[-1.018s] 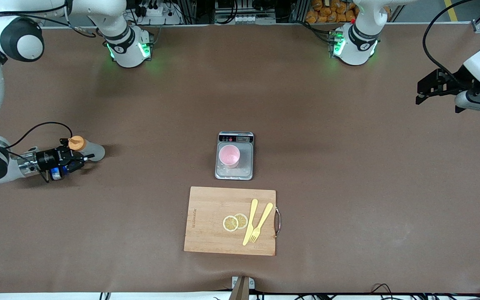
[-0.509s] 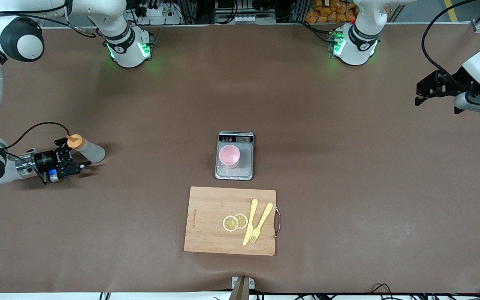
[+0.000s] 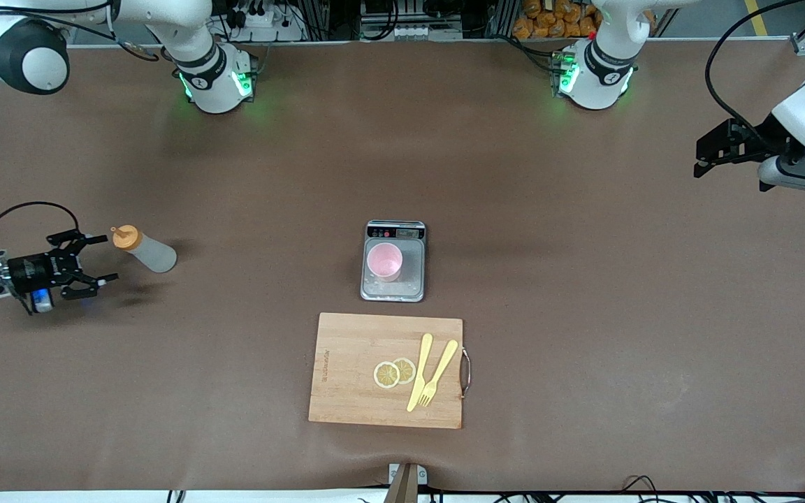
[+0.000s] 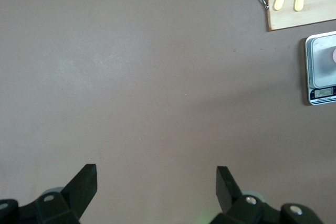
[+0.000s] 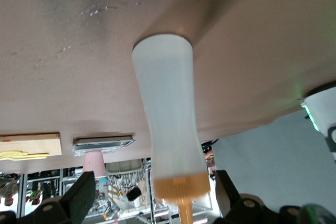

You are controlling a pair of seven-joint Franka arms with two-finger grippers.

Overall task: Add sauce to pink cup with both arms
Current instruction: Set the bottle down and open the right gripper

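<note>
Robotics lab — two bench-mounted arms [image 3: 210,70], cable clutter.

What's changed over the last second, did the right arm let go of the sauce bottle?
Yes. The right gripper opened, released the sauce bottle and drew back toward the right arm's end of the table. The bottle stays standing where it was set. The left gripper waits open; the pink cup, scale and cutting board are unmoved.

Brown table [image 3: 584,314] carries sauce [image 3: 145,250], scale [image 3: 393,262], board [image 3: 386,370].

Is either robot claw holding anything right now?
No. The right gripper, jaws open, sits beside the sauce bottle; the left gripper waits open.
</note>
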